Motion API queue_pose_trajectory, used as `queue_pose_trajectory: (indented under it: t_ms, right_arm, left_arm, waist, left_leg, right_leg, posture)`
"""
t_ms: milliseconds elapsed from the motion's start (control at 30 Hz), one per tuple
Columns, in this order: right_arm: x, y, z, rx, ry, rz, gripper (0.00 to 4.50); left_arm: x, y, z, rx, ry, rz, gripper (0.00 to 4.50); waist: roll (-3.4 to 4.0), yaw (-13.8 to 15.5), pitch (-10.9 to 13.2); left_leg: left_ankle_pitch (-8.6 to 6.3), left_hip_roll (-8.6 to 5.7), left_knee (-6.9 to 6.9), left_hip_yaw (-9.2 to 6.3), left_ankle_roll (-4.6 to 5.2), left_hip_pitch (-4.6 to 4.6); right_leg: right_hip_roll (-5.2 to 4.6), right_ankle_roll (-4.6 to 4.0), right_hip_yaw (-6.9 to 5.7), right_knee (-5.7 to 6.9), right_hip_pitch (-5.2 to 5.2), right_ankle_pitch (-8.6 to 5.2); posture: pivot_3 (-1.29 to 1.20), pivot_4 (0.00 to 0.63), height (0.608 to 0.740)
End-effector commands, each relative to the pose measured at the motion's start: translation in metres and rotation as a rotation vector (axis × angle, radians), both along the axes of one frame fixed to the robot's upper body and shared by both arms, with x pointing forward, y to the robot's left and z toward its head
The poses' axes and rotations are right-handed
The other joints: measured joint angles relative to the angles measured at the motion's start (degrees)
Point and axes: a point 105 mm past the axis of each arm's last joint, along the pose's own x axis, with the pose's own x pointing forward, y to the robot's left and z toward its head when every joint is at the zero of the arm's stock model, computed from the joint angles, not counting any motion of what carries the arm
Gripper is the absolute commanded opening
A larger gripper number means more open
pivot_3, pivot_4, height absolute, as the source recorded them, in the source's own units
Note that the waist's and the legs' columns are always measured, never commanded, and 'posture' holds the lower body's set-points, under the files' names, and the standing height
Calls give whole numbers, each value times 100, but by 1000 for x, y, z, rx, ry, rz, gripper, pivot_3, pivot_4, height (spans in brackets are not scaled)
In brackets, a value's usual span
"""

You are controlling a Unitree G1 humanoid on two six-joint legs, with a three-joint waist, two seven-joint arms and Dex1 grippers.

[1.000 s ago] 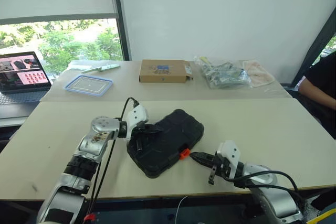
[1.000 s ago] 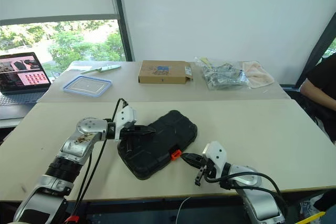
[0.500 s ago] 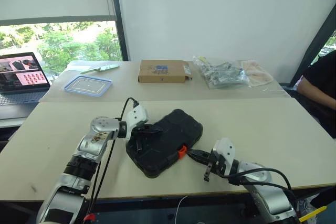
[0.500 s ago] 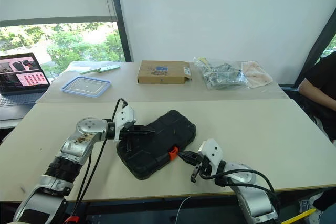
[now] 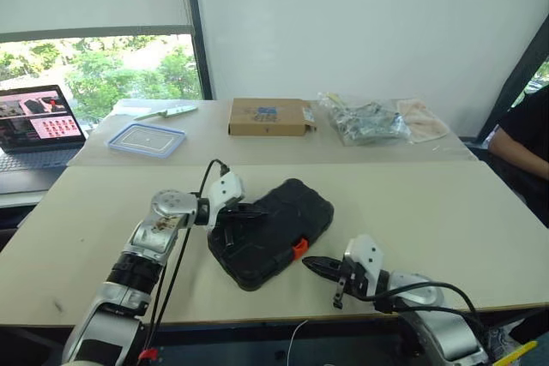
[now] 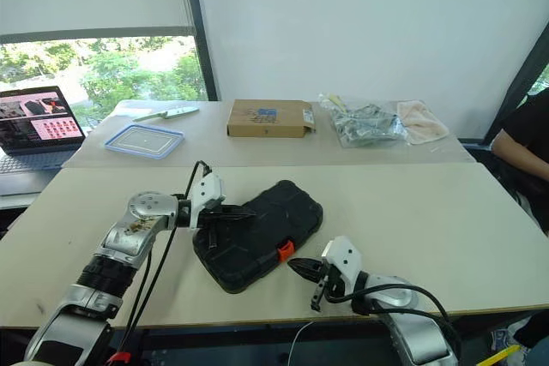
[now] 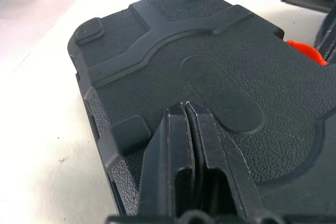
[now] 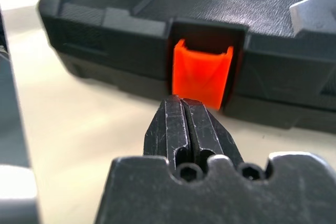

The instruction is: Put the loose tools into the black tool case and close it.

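The black tool case (image 5: 273,229) lies closed on the near table, its orange latch (image 5: 299,249) facing me. My left gripper (image 5: 260,209) is shut, and its fingertips (image 7: 186,109) rest on the textured lid (image 7: 210,51). My right gripper (image 5: 307,263) is shut and empty. It points at the orange latch (image 8: 202,75) from just in front, a short gap away. The loose tools are out of view.
On the far table stand a flat cardboard box (image 5: 269,117), a clear blue-rimmed container (image 5: 147,138) and a crumpled plastic bag (image 5: 364,122). A laptop (image 5: 39,122) is at the far left. A person's arm (image 5: 525,139) shows at the right edge.
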Motion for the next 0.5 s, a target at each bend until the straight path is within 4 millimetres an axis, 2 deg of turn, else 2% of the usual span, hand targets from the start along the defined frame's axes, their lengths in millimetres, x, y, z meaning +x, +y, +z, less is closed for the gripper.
queue_pose_trajectory:
  t_ms: [33, 333, 500]
  right_arm:
    - [6, 3, 8, 11, -54, 5, 0]
    - [21, 13, 17, 39, -104, 21, 0]
    - [20, 16, 23, 40, -117, 41, 0]
  left_arm:
    - [-8, 9, -45, 99, 151, 27, 112]
    - [-6, 10, -46, 109, 156, 44, 112]
    - [-7, 14, -51, 126, 170, 61, 112]
  waist:
    - [0, 2, 0]
    - [0, -17, 0]
    - [0, -19, 0]
  left_leg:
    - [0, 0, 0, 0, 0, 0]
    - [2, 1, 0, 0, -3, 1]
    - [3, 1, 0, 0, -4, 1]
  right_leg:
    - [0, 0, 0, 0, 0, 0]
    - [1, -1, 0, 4, -1, 0]
    - [1, -1, -1, 4, -1, 0]
  posture:
    - [0, 150, 740]
    - [0, 150, 740]
    - [0, 150, 740]
